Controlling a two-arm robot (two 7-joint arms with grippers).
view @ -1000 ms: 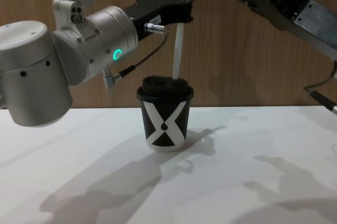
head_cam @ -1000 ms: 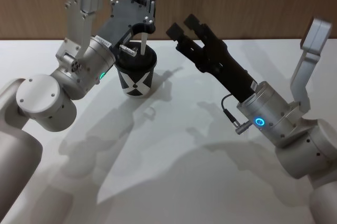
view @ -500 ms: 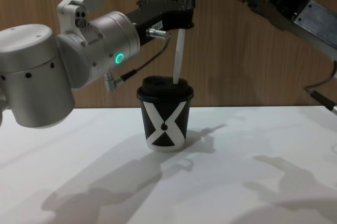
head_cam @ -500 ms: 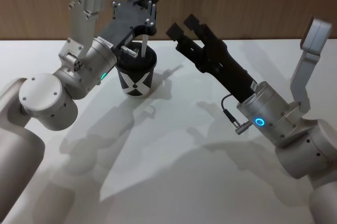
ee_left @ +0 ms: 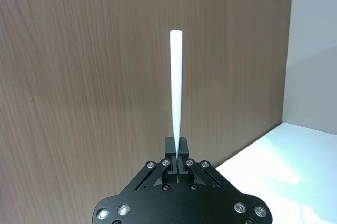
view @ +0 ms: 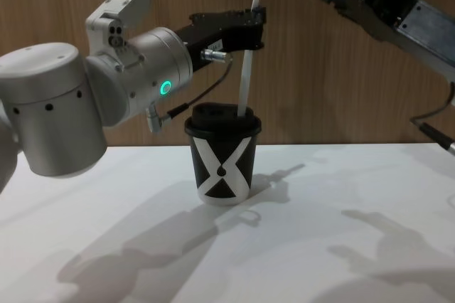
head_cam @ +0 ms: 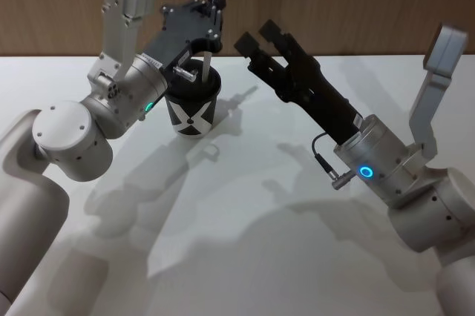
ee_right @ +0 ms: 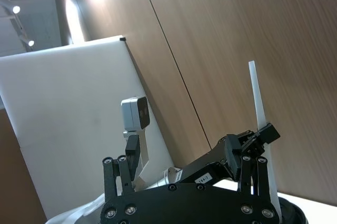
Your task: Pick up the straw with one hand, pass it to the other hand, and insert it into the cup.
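1. Straw [view: 250, 47] sits pinched in our left gripper [view: 250, 20], jaws closed tight around its middle. It is a thin, stiff-looking white tube, tilted slightly, with its lower end at the lid of the cup [view: 222, 153]. We cannot tell how deep it has gone in.
2. The cup stands upright toward the far edge of the worktop [head_cam: 245, 249], left of centre. It is a small black paper cup with a white X mark and a black plastic lid.
3. Our right gripper [head_cam: 258, 40] hangs in the air just right of the cup, jaws spread wide and holding nothing.
4. Risk one, as we judge it: the straw leans, so pushing down off-axis could bend the thin tube or make the tip skid across the smooth lid instead of finding the opening.
5. Risk two: the cup looks light, and a sideways push from the straw could tip it or slide it on the smooth white worktop.
6. Risk three: a narrow round tube held between flat jaws may slip upward if the lid resists, so the straw stalls while we descend.
7. The idle right gripper is near enough that any sweep toward the cup could knock it.
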